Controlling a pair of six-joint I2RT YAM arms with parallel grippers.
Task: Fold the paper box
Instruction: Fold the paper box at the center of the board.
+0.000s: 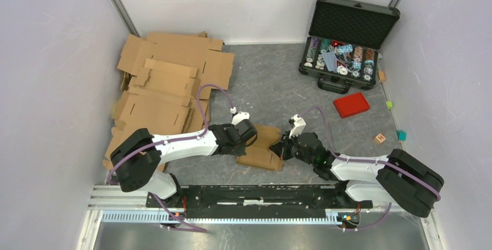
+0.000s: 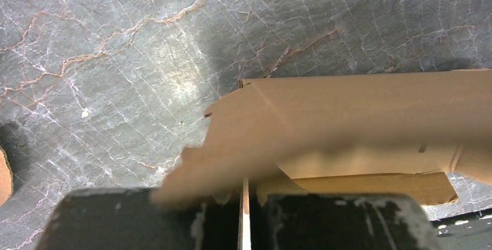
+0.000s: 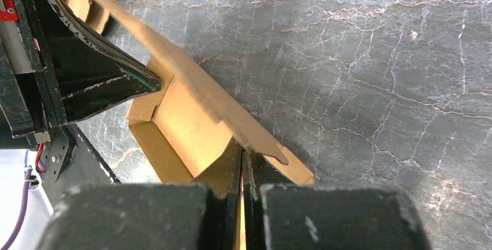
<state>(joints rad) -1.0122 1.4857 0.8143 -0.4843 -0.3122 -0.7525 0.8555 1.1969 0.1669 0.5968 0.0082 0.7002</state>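
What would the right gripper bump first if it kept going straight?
The paper box: the right gripper is shut on its cardboard, so it would shove that first. Beyond it is probably the table, but depth is unclear.

we see a dark grey veined table (image 1: pixel 272 82) carrying a heap of flat brown cardboard sheets (image 1: pixel 162 87) at far left, an open black case (image 1: pixel 354 24) at far right, a red rectangular lid (image 1: pixel 351 104) just before it, a small wooden cube (image 1: pixel 379 138), and a small brown paper box (image 1: pixel 264 156) near centre.
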